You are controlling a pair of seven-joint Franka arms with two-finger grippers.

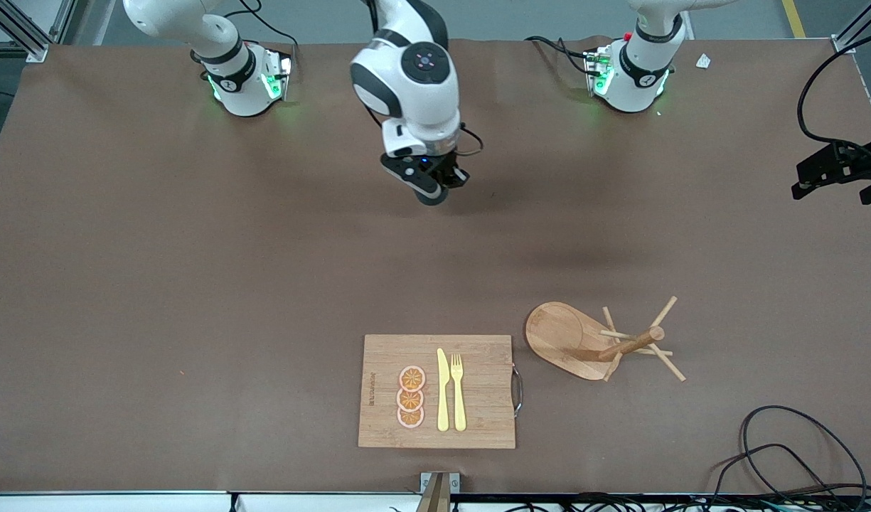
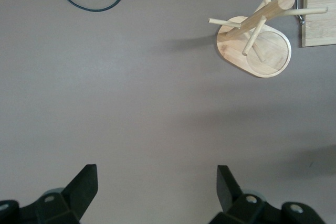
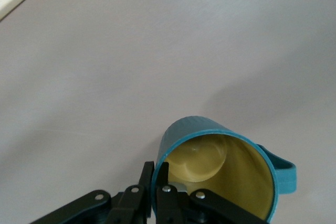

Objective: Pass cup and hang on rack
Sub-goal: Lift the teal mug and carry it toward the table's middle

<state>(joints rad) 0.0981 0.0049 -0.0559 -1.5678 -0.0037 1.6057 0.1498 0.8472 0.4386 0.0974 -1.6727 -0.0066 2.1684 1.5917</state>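
The dark teal cup (image 3: 220,171) with its mustard-yellow inside hangs in my right gripper (image 3: 160,169), which is shut on its rim, one finger inside and one outside; the loop handle points away from the fingers. In the front view the right gripper (image 1: 442,186) is over the bare table midway between the two bases, and the hand hides the cup. The wooden rack (image 1: 631,343) stands beside the cutting board, toward the left arm's end. It also shows in the left wrist view (image 2: 257,24). My left gripper (image 2: 156,174) is open and empty, high over bare table at the left arm's end (image 1: 831,195).
A bamboo cutting board (image 1: 478,384) near the front edge carries orange slices (image 1: 411,397), a yellow knife (image 1: 443,390) and a fork (image 1: 458,391). Black cables (image 1: 783,441) loop at the front corner on the left arm's end. The brown table (image 1: 193,284) is bare elsewhere.
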